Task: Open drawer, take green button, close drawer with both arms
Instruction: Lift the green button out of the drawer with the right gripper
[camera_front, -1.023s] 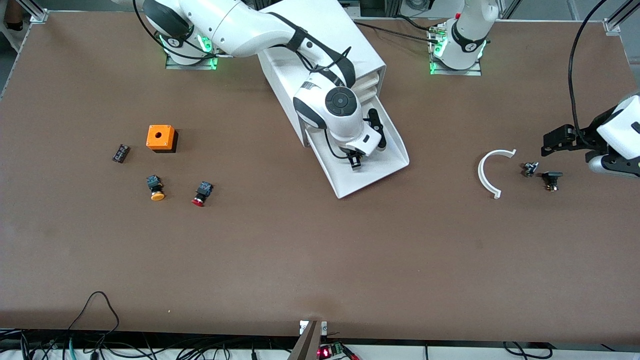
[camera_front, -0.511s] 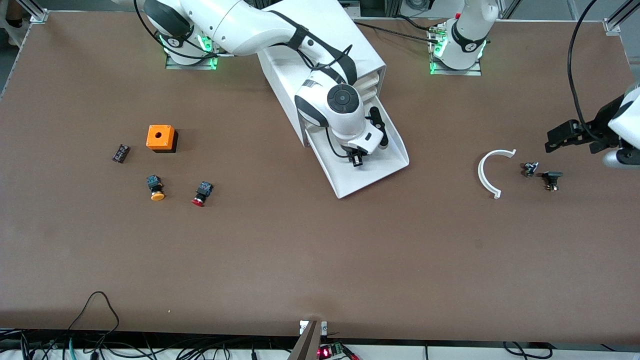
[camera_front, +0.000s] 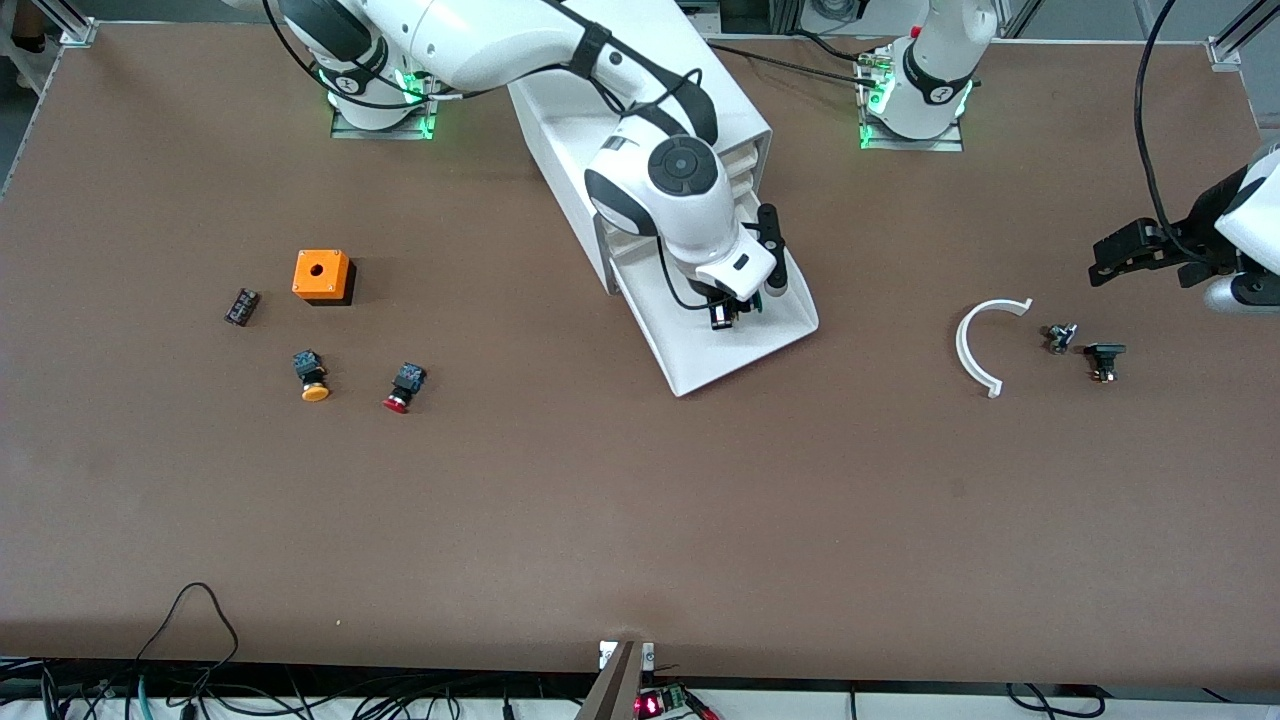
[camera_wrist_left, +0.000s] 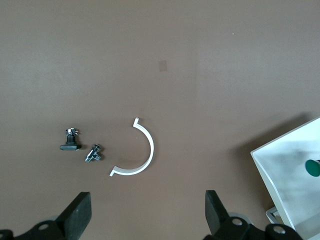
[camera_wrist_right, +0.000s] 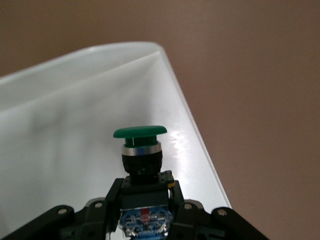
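While the left gripper (camera_front: 1105, 262) is held open, the button (camera_wrist_right: 140, 145) is clamped by the right gripper (camera_front: 728, 310) above the drawer (camera_front: 760, 345).

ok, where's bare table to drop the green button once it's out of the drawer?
Widest bare stretch: table nearer the camera than the open drawer. Also between drawer and white arc. Crowded: around the orange box, yellow button and red button.

The green-capped button (camera_wrist_right: 139, 150), apparently lifted clear, hangs over the pulled-out lowest white drawer (camera_front: 775, 345).
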